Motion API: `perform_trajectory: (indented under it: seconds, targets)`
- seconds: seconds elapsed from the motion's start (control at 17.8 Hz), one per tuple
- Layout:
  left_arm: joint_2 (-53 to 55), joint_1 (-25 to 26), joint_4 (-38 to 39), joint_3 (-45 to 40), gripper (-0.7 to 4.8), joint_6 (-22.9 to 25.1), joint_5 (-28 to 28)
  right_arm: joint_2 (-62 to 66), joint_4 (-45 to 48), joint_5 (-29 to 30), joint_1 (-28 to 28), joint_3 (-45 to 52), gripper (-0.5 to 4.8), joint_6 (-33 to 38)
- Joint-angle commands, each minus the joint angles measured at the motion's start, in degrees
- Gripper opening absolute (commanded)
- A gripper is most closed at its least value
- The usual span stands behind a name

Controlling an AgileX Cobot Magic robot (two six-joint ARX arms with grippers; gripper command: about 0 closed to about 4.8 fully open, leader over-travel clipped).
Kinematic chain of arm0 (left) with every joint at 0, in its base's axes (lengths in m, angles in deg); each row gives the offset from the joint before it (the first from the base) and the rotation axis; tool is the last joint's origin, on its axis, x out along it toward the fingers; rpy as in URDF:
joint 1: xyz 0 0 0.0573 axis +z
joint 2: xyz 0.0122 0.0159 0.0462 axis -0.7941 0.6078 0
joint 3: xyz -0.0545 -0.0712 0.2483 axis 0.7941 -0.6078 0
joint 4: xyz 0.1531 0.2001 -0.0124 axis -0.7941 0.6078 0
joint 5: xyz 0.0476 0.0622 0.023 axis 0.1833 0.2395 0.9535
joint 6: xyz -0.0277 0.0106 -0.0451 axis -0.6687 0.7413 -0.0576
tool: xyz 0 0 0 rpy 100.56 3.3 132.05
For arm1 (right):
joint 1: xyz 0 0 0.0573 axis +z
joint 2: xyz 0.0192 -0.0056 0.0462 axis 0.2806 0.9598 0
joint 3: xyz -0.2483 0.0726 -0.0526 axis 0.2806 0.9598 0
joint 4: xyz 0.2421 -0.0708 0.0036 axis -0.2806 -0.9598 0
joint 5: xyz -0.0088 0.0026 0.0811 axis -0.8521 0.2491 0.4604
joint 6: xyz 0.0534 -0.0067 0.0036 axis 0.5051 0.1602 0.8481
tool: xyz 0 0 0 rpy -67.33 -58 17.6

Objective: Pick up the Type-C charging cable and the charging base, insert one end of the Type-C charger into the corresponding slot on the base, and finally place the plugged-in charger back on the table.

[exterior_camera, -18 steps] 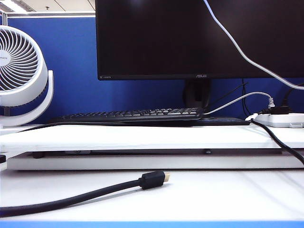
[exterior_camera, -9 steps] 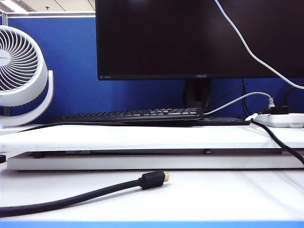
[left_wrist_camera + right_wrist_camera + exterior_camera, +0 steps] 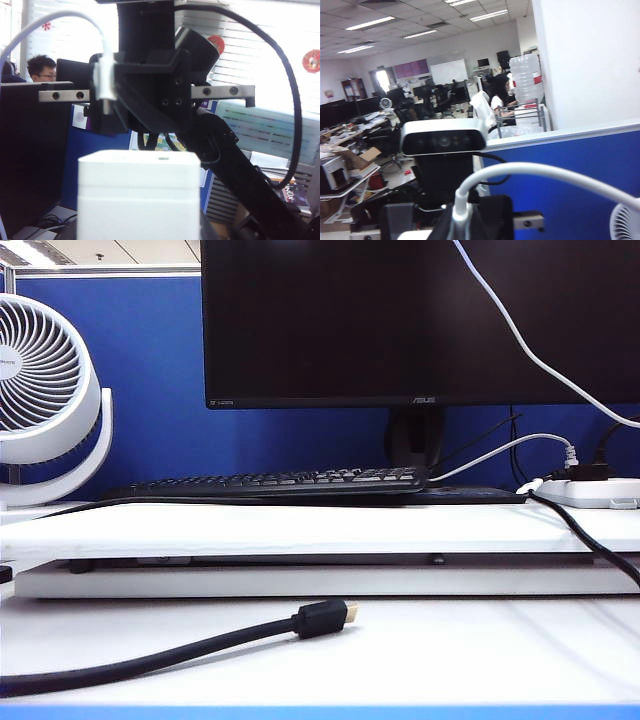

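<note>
In the exterior view a black ASUS monitor (image 3: pixel 420 320) filled the upper centre and right, with a white fan (image 3: pixel 45 390) at the left edge and a blue partition (image 3: pixel 150 390) behind. A black keyboard (image 3: pixel 270 483) lay on the wide white desk (image 3: pixel 300 525), and a white power strip (image 3: pixel 590 492) sat at the desk's right end. On the lower white surface (image 3: pixel 450 650) in the foreground lay a thick black cable (image 3: pixel 180 650) with a gold-tipped plug. The Type-C charging cable (image 3: pixel 520 345) hung in the air across the upper right, in front of the monitor. Neither end effector appeared there. In the left wrist view the charging base (image 3: pixel 139 190) stood upright just before the camera, raised off the desk. The left end effector (image 3: pixel 139 225) was clamped on it, though only dark edges of its fingers showed beside the block. Just beyond the base, the right end effector (image 3: pixel 106 100) faced it with the cable's white plug pinched between its jaws, the plug tip apart from the base. In the right wrist view the right end effector (image 3: pixel 462 222) was closed on the Type-C charging cable (image 3: pixel 545 172), which arched away from the plug. Facing it was the left arm's wrist camera (image 3: pixel 444 140), over an open office.
</note>
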Motion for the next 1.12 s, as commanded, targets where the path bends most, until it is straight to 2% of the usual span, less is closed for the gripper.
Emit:
perform_trajectory:
  seconds: [0.06,0.45,1.12]
  targets:
    - [-0.1,0.0,-1.8,0.2,-0.06,-0.3,-1.7,-0.3,0.9,0.7,0.7,-0.2,-0.01,0.6]
    - [0.0,0.0,-5.0,0.2,-0.06,0.3,-2.6,-0.3,0.3,3.3,2.1,-0.1,-0.01,0.5]
    - [0.2,0.0,-5.6,0.2,-0.06,0.2,-2.2,-0.3,-0.2,3.3,3.1,-0.1,-0.01,0.0]
